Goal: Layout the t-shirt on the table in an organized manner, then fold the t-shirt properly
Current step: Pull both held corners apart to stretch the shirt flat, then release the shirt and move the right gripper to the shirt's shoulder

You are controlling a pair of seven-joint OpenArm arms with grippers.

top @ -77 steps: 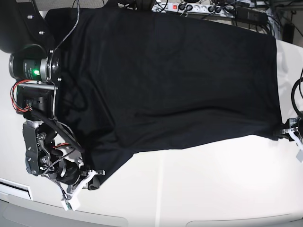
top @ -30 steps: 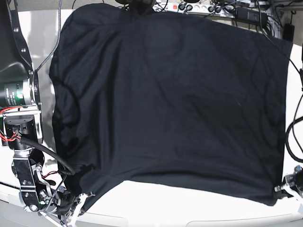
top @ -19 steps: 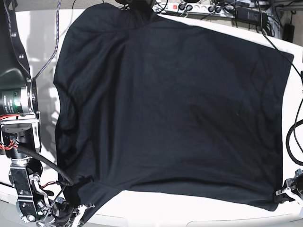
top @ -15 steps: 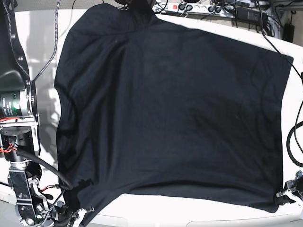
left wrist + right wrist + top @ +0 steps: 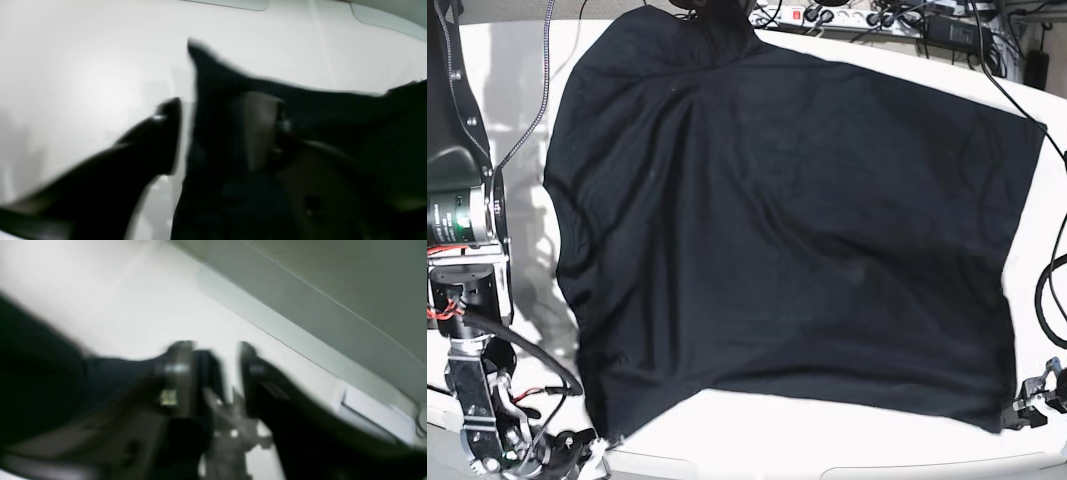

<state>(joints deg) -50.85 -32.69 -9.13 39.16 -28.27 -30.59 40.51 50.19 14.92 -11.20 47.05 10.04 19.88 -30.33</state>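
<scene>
The black t-shirt (image 5: 797, 220) lies spread over most of the white table (image 5: 827, 440), its near hem close to the front edge. At the bottom left my right gripper (image 5: 592, 455) sits by the shirt's near-left corner. In the right wrist view its jaws (image 5: 213, 350) stand open, with the shirt (image 5: 40, 390) off to the left. My left gripper (image 5: 1030, 405) is just right of the near-right corner. The blurred left wrist view shows its jaws (image 5: 217, 106) open, a shirt corner (image 5: 206, 66) standing loose between them against one finger (image 5: 260, 126).
A power strip and cables (image 5: 847, 15) run along the far edge. The right arm's motor housing (image 5: 462, 215) stands left of the shirt. A cable loop (image 5: 1049, 290) hangs at the right. The table's curved front edge (image 5: 300, 326) is close to both grippers.
Both grippers went from shut on the shirt's near corners to open. The shirt was drawn toward the front edge and its near hem is still up off the table.
</scene>
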